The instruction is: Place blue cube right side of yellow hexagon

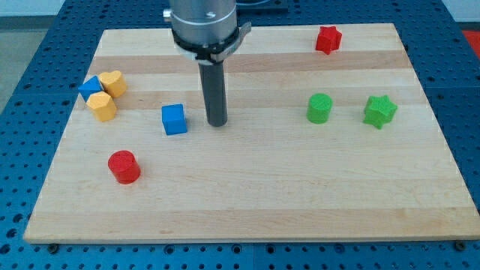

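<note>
The blue cube [174, 119] sits on the wooden board left of centre. My tip [217, 123] is just to the cube's right, a small gap away, not touching it. Two yellow blocks lie at the view's left: a yellow hexagon [101, 106] and, just above it, a yellow heart-shaped block [112, 82]. A blue triangular block [90, 86] is wedged against both yellow blocks on their left. The blue cube is to the right of and slightly below the yellow hexagon, well apart from it.
A red cylinder [124, 166] stands at the lower left. A red star [328, 39] is at the top right. A green cylinder [319, 108] and a green star [380, 111] are at the right. The board's edge [247, 234] runs along the bottom.
</note>
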Robot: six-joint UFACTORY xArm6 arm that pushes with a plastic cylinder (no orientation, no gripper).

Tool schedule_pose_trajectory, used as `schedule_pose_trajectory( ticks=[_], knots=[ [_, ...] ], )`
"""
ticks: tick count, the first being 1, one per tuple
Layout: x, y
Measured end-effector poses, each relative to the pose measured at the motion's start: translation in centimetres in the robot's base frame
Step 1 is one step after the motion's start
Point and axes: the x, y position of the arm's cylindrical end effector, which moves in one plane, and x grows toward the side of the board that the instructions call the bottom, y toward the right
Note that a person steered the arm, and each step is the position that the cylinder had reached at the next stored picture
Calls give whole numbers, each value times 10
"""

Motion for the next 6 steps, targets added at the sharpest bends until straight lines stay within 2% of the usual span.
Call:
schedule_pose_trajectory(
  ticks=[1, 2, 4, 6],
  knots=[
    [9, -42],
    [-18, -78],
    [-28, -69],
    [-28, -84]
  ],
)
